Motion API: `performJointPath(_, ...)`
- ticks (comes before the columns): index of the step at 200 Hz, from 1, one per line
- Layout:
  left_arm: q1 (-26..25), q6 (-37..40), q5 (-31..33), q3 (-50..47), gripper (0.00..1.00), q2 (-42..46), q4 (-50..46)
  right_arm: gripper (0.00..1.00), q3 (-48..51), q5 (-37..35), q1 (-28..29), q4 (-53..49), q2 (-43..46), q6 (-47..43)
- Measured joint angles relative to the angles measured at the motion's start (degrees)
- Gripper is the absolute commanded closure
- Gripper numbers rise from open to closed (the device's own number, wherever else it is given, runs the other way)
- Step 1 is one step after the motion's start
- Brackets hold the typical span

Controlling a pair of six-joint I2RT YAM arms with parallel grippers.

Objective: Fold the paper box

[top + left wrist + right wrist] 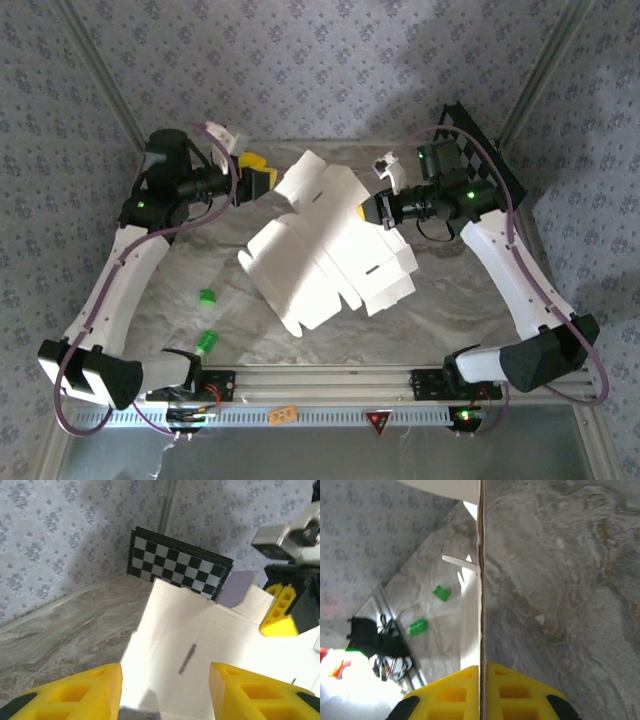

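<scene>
The right gripper is clamped on the thin edge of the paper box; the left gripper has its jaws apart, the sheet's far flap between them but untouched. The box sits in front of and to the left of the checkerboard panel, partly lifted off the table. To crease well, I judge the right should hold firm as an anchor; the left should close near the fold line and turn the flap slowly. The cream side faces up; the long axis seems to run from the panel's side toward the near edge, slightly slanted.
</scene>
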State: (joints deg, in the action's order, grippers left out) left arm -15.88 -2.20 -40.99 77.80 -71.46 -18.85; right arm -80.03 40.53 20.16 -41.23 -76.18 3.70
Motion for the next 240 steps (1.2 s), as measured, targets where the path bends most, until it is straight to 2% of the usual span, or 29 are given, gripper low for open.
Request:
performJointPath(37, -0.28, -6.03, 0.66, -4.76, 0.50, 0.00, 4.35, 1.00, 12.74, -1.27, -0.39, 16.98, 1.55, 13.40)
performJointPath(75, -2.91, -11.47, 1.90, -11.04, 0.50, -0.79, 6.49, 1.00, 20.17, -6.93, -0.37, 21.97, 1.62, 16.70)
performJointPath(110, -5.95, -16.90, 3.17, -18.25, 0.52, -3.06, 8.48, 1.00, 21.62, -13.64, 0.15, 21.42, 1.64, 15.04)
performJointPath(158, -11.63, -23.06, 5.81, -24.55, 0.69, -10.29, 10.54, 1.00, 21.57, -23.08, 2.60, 17.46, 1.62, 9.70)
performJointPath(209, -15.74, -25.14, 9.01, -26.69, 0.81, -19.69, 10.51, 1.00, 18.47, -31.17, 6.19, 12.39, -1.18, 6.01)
performJointPath(240, -17.27, -25.35, 9.55, -27.10, 0.85, -25.00, 11.04, 1.00, 15.91, -34.99, 8.70, 9.99, -3.30, 4.46)
